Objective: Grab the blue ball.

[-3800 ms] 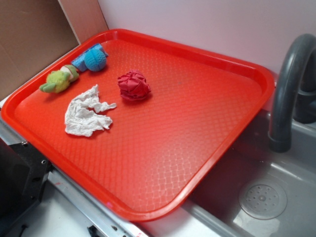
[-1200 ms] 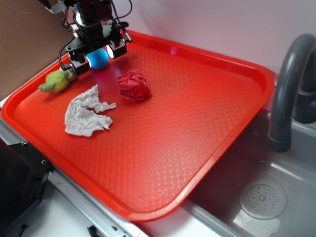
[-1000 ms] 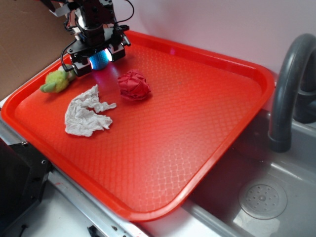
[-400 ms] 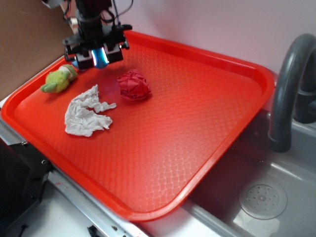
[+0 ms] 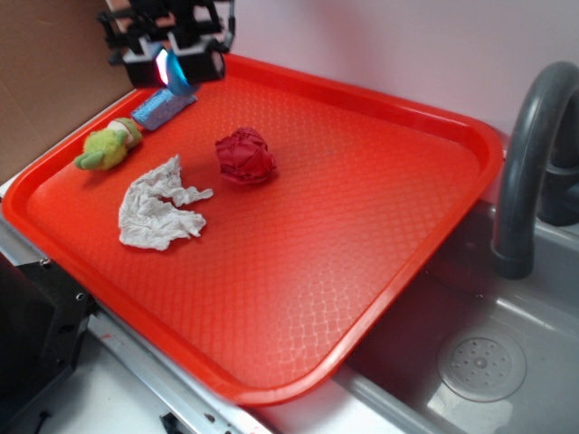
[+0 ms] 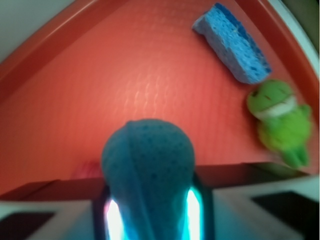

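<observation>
1. the gripper [image 5: 172, 65] is at about 10 o'clock in the exterior view, above the far left corner of the red tray [image 5: 434, 117], and it is lifted clear of the tray floor
2. its fingers are closed tight on the blue ball [image 6: 148, 165]; in the wrist view the ball fills the space between them and bulges out in front, with the tray well below it
3. judged from this, the grab looks done: the ball is held and off the surface. what is left, i think, is only to keep the hold firm
4. on the tray remain the flat blue block [image 5: 161, 108] at 10 o'clock, the green plush toy [image 5: 109, 146] just beside it toward 9 o'clock, the white crumpled cloth [image 5: 159, 205] and the red cloth wad [image 5: 244, 155] nearer the middle
5. no brand, label or writing can be read in either view
</observation>
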Available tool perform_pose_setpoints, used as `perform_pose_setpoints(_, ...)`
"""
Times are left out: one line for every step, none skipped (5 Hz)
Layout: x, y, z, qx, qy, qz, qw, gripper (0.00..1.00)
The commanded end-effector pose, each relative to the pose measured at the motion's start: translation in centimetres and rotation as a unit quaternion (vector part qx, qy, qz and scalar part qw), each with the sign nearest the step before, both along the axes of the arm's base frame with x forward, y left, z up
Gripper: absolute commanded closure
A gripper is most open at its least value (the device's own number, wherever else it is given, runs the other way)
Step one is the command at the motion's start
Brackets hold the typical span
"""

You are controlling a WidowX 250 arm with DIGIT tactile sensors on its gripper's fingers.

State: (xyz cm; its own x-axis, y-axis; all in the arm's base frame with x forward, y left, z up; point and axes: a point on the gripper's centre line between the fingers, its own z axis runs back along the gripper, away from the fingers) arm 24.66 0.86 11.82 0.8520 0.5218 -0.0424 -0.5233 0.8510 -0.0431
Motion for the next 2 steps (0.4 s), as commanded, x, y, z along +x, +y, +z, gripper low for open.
perform_pose_setpoints(-4.33,-0.31,7.63,-0.024,-0.079,-0.098,0.992,1.0)
perform_pose_setpoints(-5.31,0.05,7.87,-0.01,-0.088,-0.067,0.994,1.0)
